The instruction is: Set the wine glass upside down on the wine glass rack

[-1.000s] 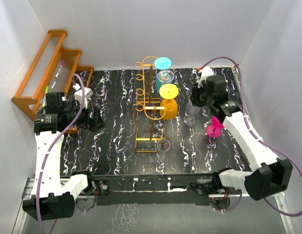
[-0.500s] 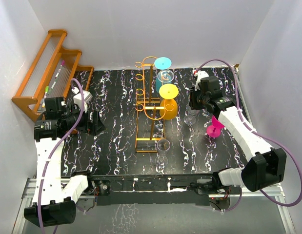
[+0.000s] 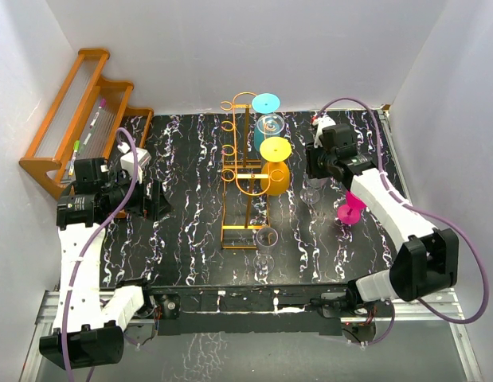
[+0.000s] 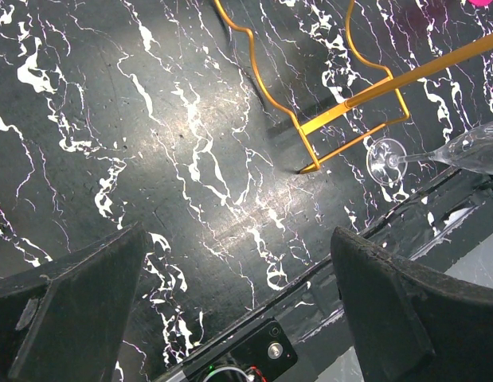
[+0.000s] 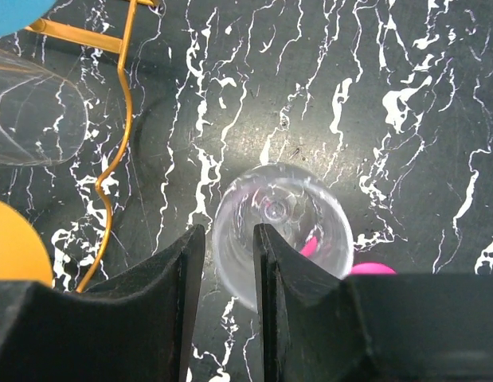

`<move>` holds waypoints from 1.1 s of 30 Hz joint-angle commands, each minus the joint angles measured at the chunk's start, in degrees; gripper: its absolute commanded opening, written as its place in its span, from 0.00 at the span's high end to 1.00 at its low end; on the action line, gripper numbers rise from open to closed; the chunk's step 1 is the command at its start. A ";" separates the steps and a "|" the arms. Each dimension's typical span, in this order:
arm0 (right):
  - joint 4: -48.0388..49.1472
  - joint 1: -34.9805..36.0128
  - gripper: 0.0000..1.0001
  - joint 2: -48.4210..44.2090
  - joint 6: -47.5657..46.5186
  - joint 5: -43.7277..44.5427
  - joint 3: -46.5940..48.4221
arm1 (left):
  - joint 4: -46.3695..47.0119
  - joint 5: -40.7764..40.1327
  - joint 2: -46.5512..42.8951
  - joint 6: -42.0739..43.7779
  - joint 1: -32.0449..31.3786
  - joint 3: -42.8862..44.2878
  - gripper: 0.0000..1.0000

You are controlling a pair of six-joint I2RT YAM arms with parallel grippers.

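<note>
The golden wire rack (image 3: 241, 171) stands mid-table, with a blue glass (image 3: 268, 119) and a yellow glass (image 3: 275, 163) hanging upside down on it. A clear wine glass (image 3: 312, 192) stands upright right of the rack. My right gripper (image 3: 314, 177) is directly above it. In the right wrist view its fingers (image 5: 229, 235) stand a narrow gap apart astride the left rim of that glass (image 5: 290, 207); I see no firm contact. My left gripper (image 3: 156, 199) is wide open and empty over the left of the table (image 4: 238, 239).
A second clear glass (image 3: 264, 243) stands in front of the rack base (image 4: 350, 99); it also shows in the left wrist view (image 4: 453, 151). A pink glass (image 3: 350, 208) stands just right of my right gripper. A brown wooden shelf (image 3: 79, 119) is at back left.
My right gripper has moved down over the clear glass. My left arm shifted slightly and stays open.
</note>
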 commanded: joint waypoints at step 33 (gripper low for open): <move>22.46 -0.13 0.92 -12.25 7.40 -0.91 32.72 | 27.89 7.12 6.78 -70.82 0.46 20.49 0.03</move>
